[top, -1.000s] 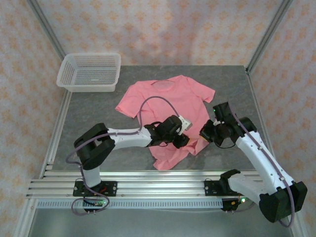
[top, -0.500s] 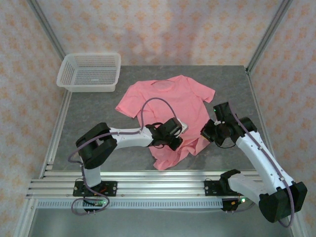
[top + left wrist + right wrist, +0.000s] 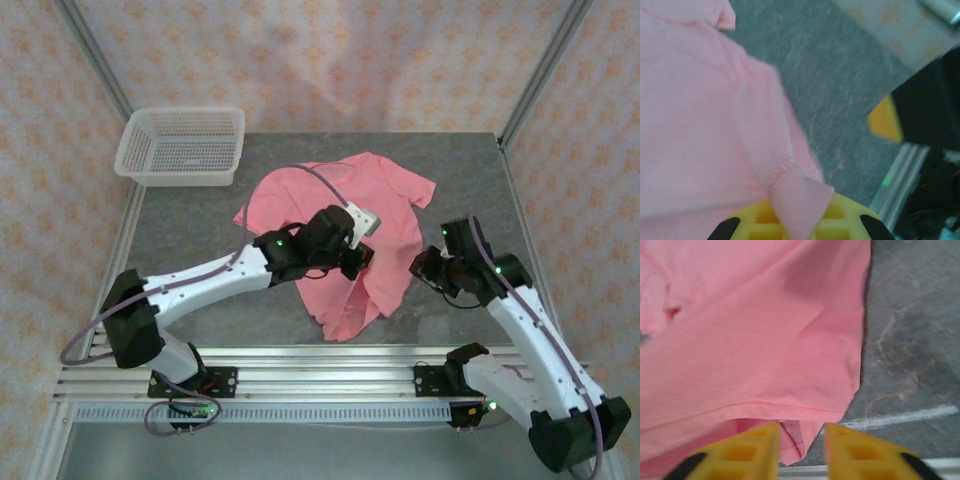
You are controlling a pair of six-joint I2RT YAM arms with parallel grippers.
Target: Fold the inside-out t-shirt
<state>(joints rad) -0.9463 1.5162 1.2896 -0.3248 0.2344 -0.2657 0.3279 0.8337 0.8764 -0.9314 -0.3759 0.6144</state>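
Observation:
The inside-out t-shirt [image 3: 385, 195], salmon pink, lies on the grey table with its collar toward the far side. Its lower part is bunched and pulled up near the middle. My left gripper [image 3: 358, 262] is over the shirt's lower half, shut on a stitched fold of it. In the left wrist view that pink fold [image 3: 797, 200] runs down between the yellow fingers of the left gripper [image 3: 795, 229]. My right gripper [image 3: 421, 268] is at the shirt's right edge, open. In the right wrist view the right gripper [image 3: 801, 450] has the shirt's hem [image 3: 790, 407] just ahead of its gap.
A white mesh basket [image 3: 180, 147] stands at the table's far left corner. Bare grey tabletop [image 3: 190, 240] lies left of the shirt and along the right side [image 3: 910, 340]. Aluminium rails [image 3: 300, 375] run along the near edge.
My left gripper shut on the shirt's lower edge and lifted it. My right gripper opened, let the hem go and drew back a little.

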